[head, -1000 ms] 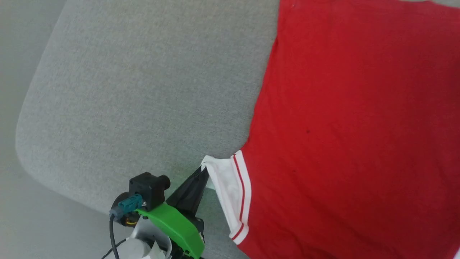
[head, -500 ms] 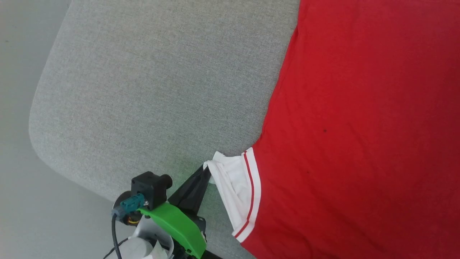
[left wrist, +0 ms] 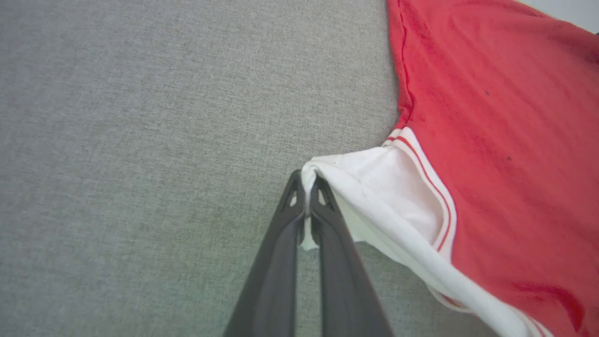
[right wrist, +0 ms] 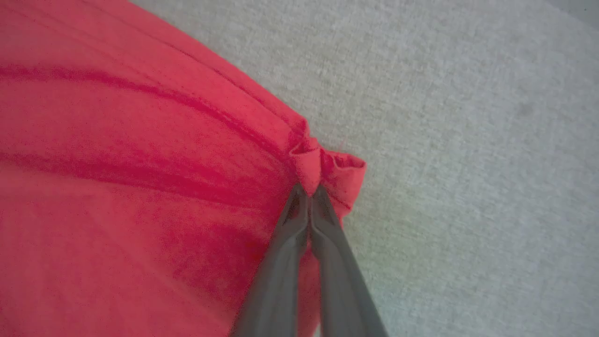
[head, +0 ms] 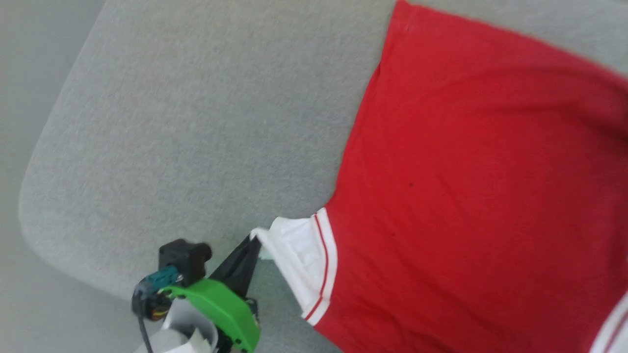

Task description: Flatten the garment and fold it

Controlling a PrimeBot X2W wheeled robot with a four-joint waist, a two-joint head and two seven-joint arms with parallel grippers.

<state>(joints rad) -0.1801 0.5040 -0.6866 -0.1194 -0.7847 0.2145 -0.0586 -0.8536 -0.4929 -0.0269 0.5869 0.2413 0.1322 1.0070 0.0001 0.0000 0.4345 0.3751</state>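
The garment (head: 466,196), a red T-shirt with white sleeves, lies spread on the grey padded surface (head: 196,122). Its near white sleeve (head: 299,255) has a red stripe along the seam. My left gripper (head: 253,239) is shut on the tip of that sleeve, and the left wrist view shows the white cloth (left wrist: 374,187) pinched between the left gripper's (left wrist: 306,187) dark fingers. In the right wrist view, my right gripper (right wrist: 310,189) is shut on a bunched red corner of the garment (right wrist: 140,164), with folds running away from the pinch.
The grey surface ends in a rounded corner (head: 34,206) at the left, with pale floor (head: 29,304) beyond it. Bare grey fabric (right wrist: 468,140) lies to the right of the pinched red corner in the right wrist view.
The head view has shifted between frames. The left gripper stays shut on the white sleeve tip. A far edge of the garment and a second white trim now show at the right.
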